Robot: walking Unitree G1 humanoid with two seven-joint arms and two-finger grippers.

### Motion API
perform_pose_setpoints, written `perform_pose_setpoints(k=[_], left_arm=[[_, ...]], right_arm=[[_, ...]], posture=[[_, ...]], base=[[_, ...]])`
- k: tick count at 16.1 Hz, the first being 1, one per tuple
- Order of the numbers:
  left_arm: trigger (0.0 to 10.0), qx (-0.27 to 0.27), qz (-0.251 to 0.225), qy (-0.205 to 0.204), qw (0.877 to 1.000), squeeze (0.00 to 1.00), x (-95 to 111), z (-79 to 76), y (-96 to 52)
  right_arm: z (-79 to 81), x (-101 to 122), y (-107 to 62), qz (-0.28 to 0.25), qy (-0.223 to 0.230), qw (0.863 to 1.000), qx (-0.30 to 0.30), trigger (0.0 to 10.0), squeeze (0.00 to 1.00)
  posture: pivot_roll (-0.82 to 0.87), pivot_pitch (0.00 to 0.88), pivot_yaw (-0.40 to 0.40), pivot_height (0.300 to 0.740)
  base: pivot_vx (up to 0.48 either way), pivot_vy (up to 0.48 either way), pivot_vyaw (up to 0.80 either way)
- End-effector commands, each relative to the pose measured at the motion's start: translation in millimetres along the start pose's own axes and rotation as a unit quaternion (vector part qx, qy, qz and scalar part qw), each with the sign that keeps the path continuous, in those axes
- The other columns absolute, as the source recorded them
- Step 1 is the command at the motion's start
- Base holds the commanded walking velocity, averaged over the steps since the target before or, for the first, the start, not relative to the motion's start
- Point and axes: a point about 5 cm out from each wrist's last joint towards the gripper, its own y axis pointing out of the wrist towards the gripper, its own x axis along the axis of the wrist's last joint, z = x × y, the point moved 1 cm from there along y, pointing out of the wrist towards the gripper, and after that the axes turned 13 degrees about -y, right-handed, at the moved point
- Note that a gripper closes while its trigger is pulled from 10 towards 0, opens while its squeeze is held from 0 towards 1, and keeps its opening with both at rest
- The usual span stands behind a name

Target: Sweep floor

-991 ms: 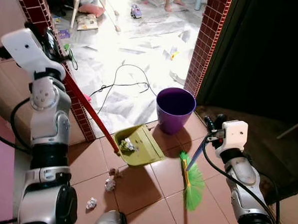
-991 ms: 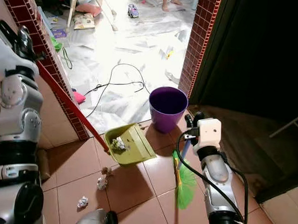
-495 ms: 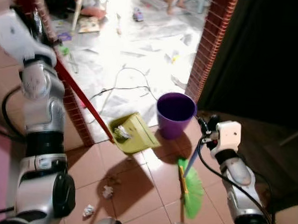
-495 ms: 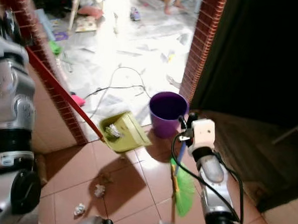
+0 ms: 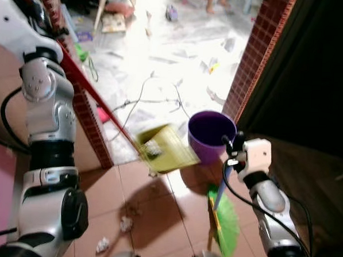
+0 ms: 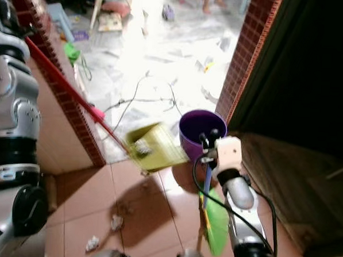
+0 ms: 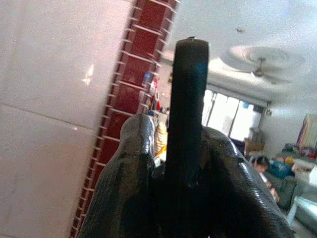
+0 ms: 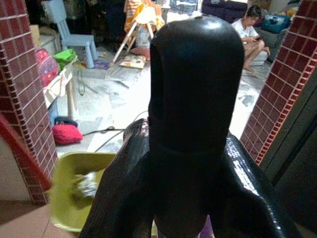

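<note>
Left hand point(image 7: 185, 163) clenched on long red handle point(image 5: 95, 96); dustpan point(image 5: 166, 148) with paper wad lifted at bin's point(image 5: 211, 130) 9 o'clock. Light, tippy load. Right hand point(image 8: 190, 163) grips broom point(image 5: 224, 215) handle top.

Silver jointed arms, black cables, white wrist housings.

Right end effector point(image 8: 190, 163) clamped around a black handle end point(image 8: 195, 99)

Past it, a yellow-green dustpan point(image 8: 79, 193) holding crumpled paper point(image 8: 85, 184) sits beside a red-tiled pillar point(image 8: 27, 84); farther off, a person point(image 8: 249, 34) sits on the pale floor point(image 8: 124, 94).
</note>
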Motion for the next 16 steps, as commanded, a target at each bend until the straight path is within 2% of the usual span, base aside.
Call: perform_pose_setpoints(k=[1,3,8,16], left_arm=[[10.0,-0.02,-0.043,-0.025,0.999,0.0,18.2,-14.9,6.7],[10.0,-0.02,-0.045,-0.028,0.998,0.0,18.6,-15.7,7.7],[10.0,-0.021,-0.048,-0.029,0.998,0.0,18.4,-17.4,8.7],[10.0,-0.018,-0.056,-0.034,0.998,0.0,20.3,-20.7,13.6]], right_arm=[[-1.3,-4.0,-2.4,0.01,0.016,1.0,-0.002,10.0,0.0],[2.5,-1.9,-0.3,0.007,0.018,1.0,0.008,10.0,0.0],[4.2,-1.2,-0.1,0.008,0.015,1.0,0.013,10.0,0.0],[9.8,2.8,0.0,-0.003,0.01,0.999,0.031,10.0,0.0]], posture=[[-0.16,0.0,0.059,0.74],[-0.16,0.0,0.059,0.74],[-0.16,0.0,0.059,0.74],[-0.16,0.0,0.059,0.74]], base=[[0.311,0.0,0.0],[0.309,0.0,0.0],[0.308,0.0,-0.8],[0.3,0.0,0.0]])
